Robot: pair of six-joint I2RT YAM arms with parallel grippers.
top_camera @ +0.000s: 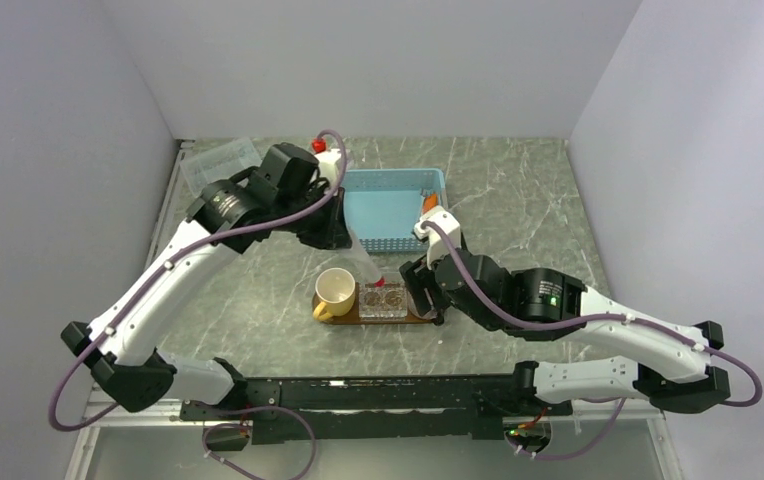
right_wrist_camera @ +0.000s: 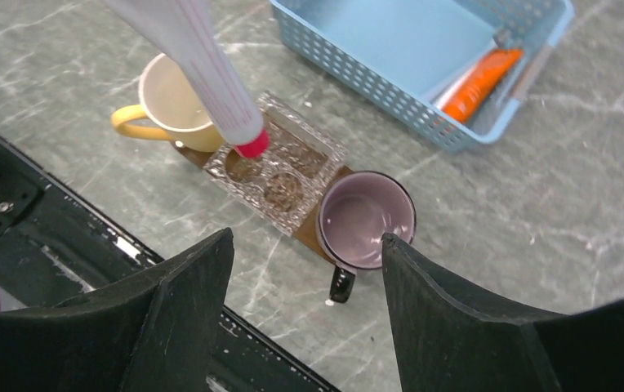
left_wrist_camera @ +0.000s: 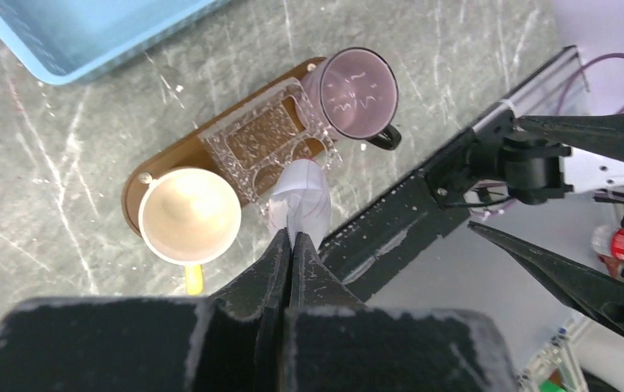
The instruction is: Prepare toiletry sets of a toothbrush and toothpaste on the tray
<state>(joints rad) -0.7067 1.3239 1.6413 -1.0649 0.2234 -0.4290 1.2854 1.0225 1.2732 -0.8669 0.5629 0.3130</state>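
The dark brown tray carries a cream mug, a clear square holder and a purple mug. My left gripper is shut on the flat end of a white toothpaste tube. The tube hangs cap-down, its pink cap just over the holder. My right gripper stands open above the purple mug's near side, holding nothing. In the light-blue basket lies an orange tube; a thin pale stick beside it may be the toothbrush.
The basket sits just behind the tray. A clear plastic box stands at the back left. The black mounting rail runs along the near edge.
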